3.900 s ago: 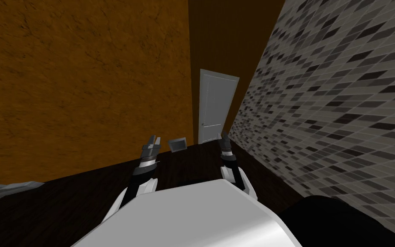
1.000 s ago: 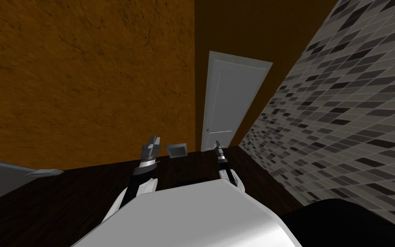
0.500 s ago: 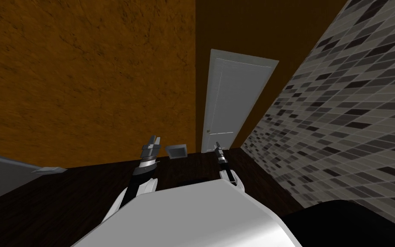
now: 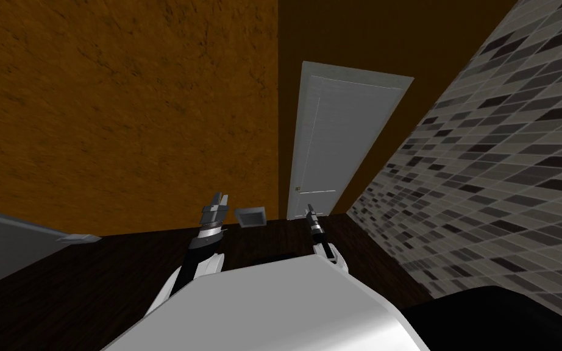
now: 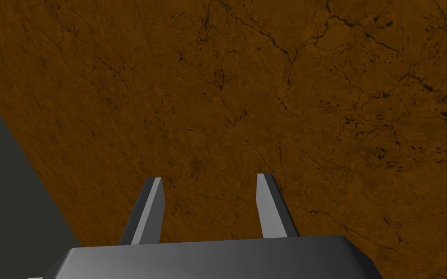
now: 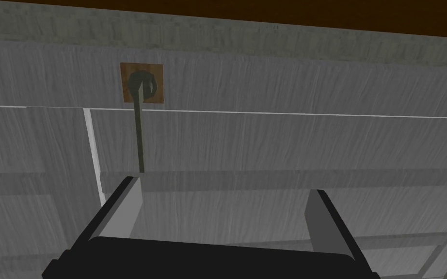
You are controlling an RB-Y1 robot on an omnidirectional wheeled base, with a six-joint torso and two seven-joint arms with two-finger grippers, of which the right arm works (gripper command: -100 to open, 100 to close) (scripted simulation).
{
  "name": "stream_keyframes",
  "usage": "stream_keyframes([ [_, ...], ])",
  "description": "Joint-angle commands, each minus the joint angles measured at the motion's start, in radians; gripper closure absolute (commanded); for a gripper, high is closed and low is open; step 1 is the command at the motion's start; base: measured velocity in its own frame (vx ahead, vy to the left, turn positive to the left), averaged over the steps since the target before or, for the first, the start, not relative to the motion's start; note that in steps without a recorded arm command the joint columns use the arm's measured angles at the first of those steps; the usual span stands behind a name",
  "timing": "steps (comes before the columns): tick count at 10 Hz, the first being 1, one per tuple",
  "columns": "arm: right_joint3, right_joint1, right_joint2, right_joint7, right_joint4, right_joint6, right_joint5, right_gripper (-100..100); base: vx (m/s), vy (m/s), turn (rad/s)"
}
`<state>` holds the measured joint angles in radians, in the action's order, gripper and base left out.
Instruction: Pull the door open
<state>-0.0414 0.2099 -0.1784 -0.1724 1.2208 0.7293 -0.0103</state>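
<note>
Because the white door point(image 4: 341, 146), shut straight ahead, is not yet reached, right hand point(image 6: 225, 186) points fingers-apart at its lever point(image 6: 140, 126) for a grasp; left hand point(image 5: 209, 180), likewise apart, idles aside.

A small grey box point(image 4: 251, 216) sits on the dark floor point(image 4: 91, 286).

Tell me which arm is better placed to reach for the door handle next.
Right. The right gripper, open, faces the door, with the lever handle ahead, slightly off-centre. The left gripper points at the orange-brown wall.
</note>
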Motion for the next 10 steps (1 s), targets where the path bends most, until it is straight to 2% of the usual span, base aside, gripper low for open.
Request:
stream_keyframes([
  [1,-0.001,-0.011,-0.004,-0.003,-0.044,0.011,0.004,-100,0.090,-0.042,0.053],
  [10,-0.010,-0.076,-0.030,-0.023,-0.262,0.056,0.028,-100,0.099,-0.050,0.047],
])
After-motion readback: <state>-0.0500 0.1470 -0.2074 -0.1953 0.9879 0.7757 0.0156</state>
